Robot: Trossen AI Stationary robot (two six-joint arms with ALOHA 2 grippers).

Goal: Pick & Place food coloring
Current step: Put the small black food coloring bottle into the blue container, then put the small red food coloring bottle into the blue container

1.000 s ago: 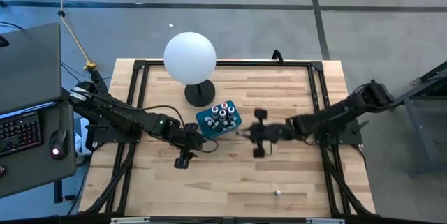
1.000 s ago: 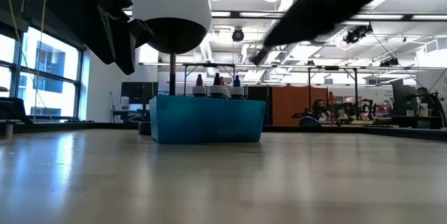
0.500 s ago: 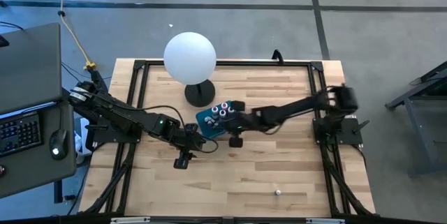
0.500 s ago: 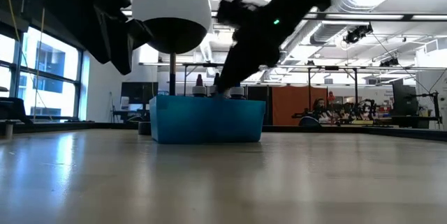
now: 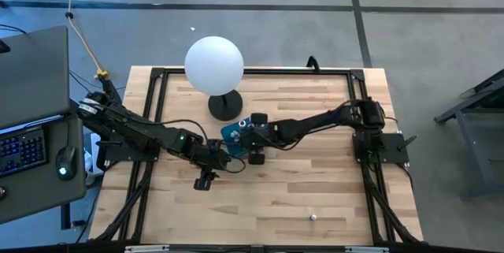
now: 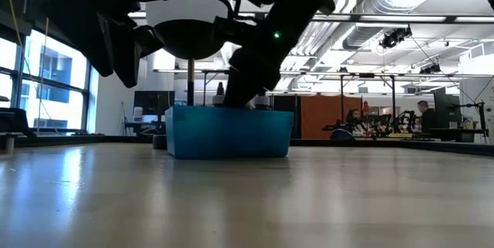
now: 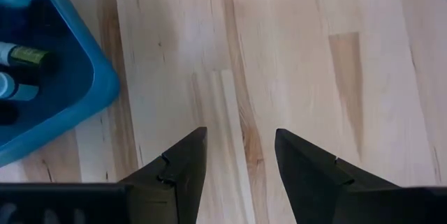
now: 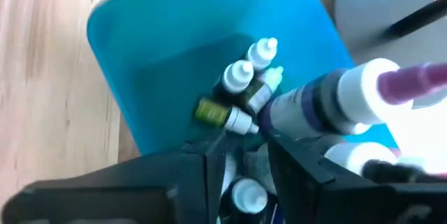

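Right gripper [image 8: 241, 155] over food coloring [image 8: 241, 91] (boxed)

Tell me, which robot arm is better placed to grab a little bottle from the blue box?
The right. Its gripper is open right over the bottles in the blue box; the left gripper sees bare wood beside it.

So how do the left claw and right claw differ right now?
The left claw hangs over bare wood of the table beside the blue box, while the right claw is down inside that box among the food coloring bottles. The left claw's fingers stand wide apart; the right claw's gap is narrower. Neither plainly grips anything; both are dark and two-fingered.
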